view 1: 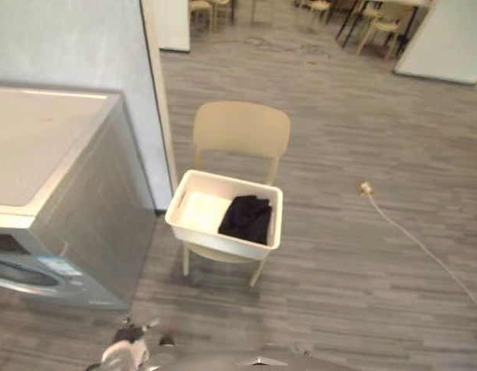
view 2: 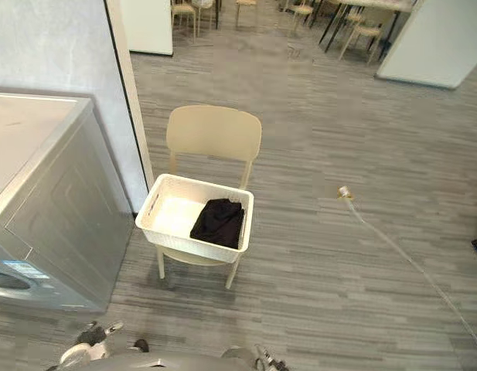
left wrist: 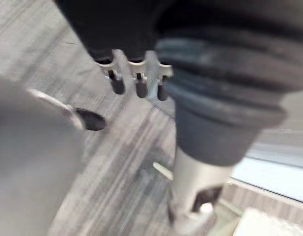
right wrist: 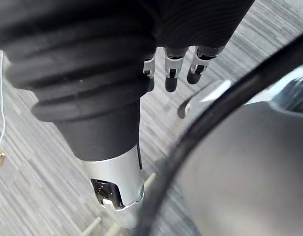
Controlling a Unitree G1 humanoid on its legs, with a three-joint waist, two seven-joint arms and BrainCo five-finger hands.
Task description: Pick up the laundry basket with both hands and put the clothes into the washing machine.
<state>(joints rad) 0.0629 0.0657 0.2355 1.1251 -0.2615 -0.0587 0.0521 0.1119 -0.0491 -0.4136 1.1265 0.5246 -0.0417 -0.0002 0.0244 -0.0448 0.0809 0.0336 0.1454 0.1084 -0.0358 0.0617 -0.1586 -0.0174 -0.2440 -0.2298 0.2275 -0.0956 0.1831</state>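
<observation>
The left hand (left wrist: 139, 83) hangs low over the grey plank floor (view 1: 354, 294). Its fingers are loosely extended and hold nothing, and the thumb stands apart from them. The right hand (right wrist: 170, 73) hangs the same way (fingers relaxed, nothing between them and the thumb). Neither hand touches the white laundry basket (view 1: 221, 241), which sits well ahead of both, roughly between them, on the seat of a pale beige chair (view 1: 242, 127). Inside the basket a dark garment (view 1: 247, 218) lies bunched against the wall on the right hand's side, and the basket's pale bottom shows on the side nearer the left hand. The washing machine (view 1: 80, 209) stands ahead of the left hand and further out to that side, just beside the chair. Out beyond the right hand, a white cable (view 1: 424, 247) trails across the floor, well apart from the chair.
</observation>
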